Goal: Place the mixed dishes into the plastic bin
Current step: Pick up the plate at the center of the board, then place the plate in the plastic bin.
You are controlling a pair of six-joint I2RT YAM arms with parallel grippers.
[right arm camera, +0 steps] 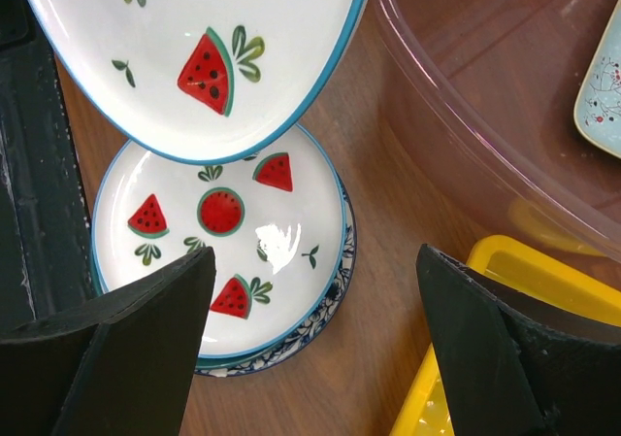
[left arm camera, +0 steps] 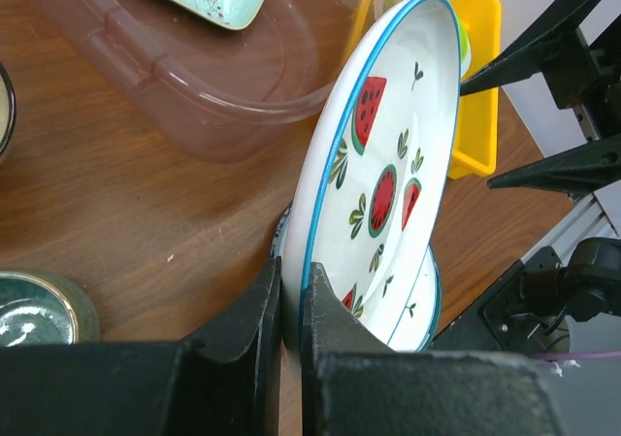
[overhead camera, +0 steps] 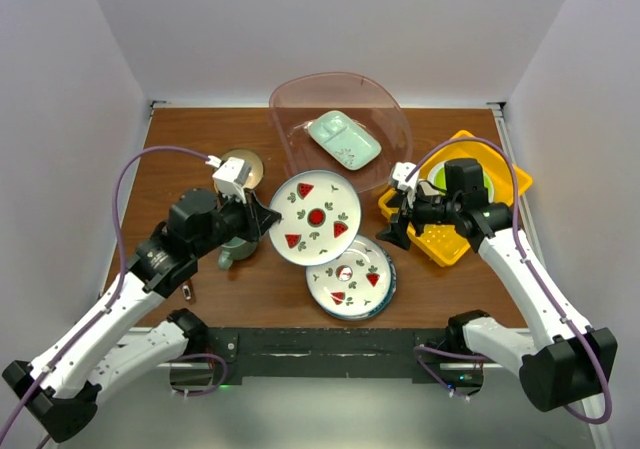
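at left hand (left arm camera: 293, 279) tips, watermelon plate (left arm camera: 388, 174) rim pinched, tilted

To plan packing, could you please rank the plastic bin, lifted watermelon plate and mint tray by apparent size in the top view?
1. plastic bin
2. lifted watermelon plate, though it is held nearer the camera, which may flatter it
3. mint tray

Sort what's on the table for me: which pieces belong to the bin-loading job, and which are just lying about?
Job: plastic bin, mint tray in it, watermelon plate in the left gripper, stacked plates, tan bowl, teal mug.
Lying about: yellow tray, lime-green plate.
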